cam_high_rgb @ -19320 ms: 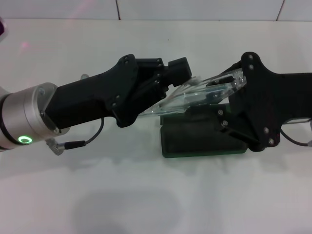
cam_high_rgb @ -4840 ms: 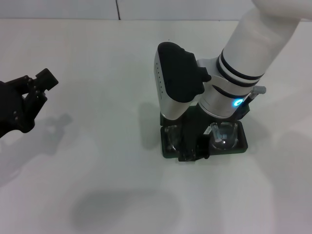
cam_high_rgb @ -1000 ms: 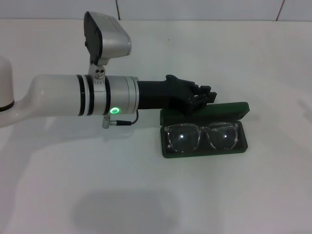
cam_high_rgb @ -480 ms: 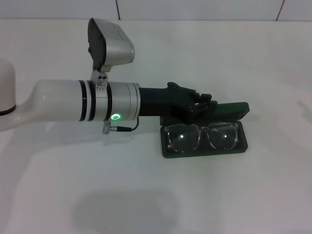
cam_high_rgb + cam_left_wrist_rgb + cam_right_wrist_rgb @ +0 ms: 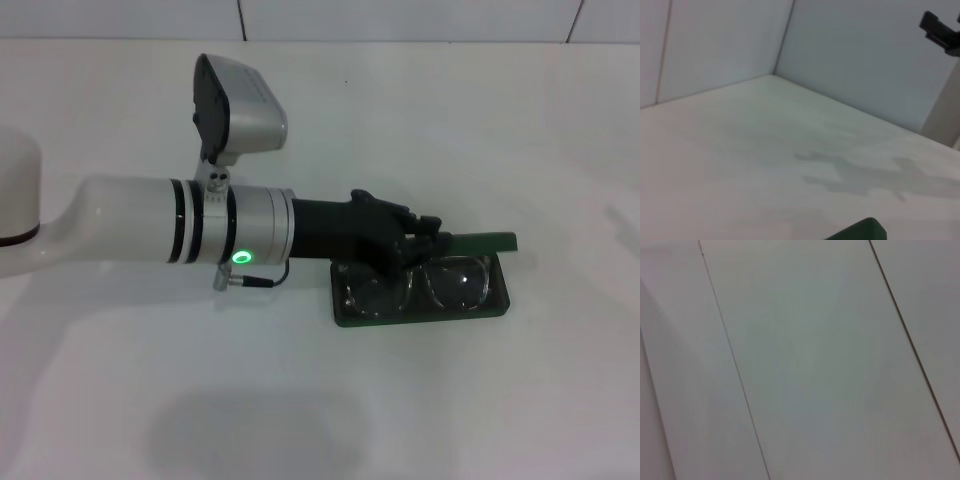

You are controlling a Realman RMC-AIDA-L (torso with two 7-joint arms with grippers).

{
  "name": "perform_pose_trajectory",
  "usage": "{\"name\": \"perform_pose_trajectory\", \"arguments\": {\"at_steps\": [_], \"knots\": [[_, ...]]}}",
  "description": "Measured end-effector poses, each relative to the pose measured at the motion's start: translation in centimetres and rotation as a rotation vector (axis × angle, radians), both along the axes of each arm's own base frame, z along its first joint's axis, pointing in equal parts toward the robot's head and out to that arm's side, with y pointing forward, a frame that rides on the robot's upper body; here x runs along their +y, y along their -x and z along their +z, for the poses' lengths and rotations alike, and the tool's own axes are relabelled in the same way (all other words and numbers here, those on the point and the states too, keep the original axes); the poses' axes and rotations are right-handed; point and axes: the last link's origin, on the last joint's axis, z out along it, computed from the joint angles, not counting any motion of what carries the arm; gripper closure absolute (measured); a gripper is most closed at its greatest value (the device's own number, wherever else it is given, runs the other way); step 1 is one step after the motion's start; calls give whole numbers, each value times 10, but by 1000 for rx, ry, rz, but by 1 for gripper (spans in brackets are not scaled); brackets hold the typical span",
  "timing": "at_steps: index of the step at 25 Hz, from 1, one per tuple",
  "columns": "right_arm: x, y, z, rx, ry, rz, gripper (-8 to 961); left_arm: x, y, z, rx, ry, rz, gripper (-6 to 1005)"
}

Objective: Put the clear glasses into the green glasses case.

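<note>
Head view: the left arm [image 5: 180, 235] reaches in from the left across the white table [image 5: 300, 400], its white and silver forearm lying nearly level, with a green ring light lit near the wrist. A white wrist camera housing [image 5: 238, 108] stands up from that arm. The black left gripper [image 5: 428, 235] sits over the left-hand rear part of the case [image 5: 420, 310], right at the lid [image 5: 480, 240]. Whether its fingers are spread or closed cannot be told from here, as they merge with the dark lid and the hand's body.

The case lies flat on the table to the right of centre, long side running left to right. Its lid is tipped far forward, showing only as a thin dark green strip above the tray's rear edge, so the case is partly closed but not shut. The glasses [image 5: 445, 285] lie inside the tray, lenses facing up; the right lens is plain to see, while the left lens is partly under the gripper.

Left wrist view shows bare table, walls behind, and a green corner of the case [image 5: 860, 231] at the frame's edge. Right wrist view shows only pale panelled wall; the right gripper shows only at the upper right of the left wrist view.
</note>
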Motion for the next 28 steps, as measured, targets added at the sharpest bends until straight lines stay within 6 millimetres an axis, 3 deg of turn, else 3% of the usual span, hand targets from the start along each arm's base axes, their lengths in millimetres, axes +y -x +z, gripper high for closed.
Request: {"name": "perform_pose_trajectory", "arguments": {"at_steps": [15,22,25,28], "knots": [[5,5,-6,2,26,22,322,-37,9,-17,-2,34,-186,799],[4,6,-17,-61,141,39,323,-52,-14,9,-193,87,-295,751],[7,17,-34,-138,289,114,323,-61,-7,31,-286,94,-322,726],[10,27,-50,-194,395,183,323,-63,7,55,-371,83,-239,702]]}}
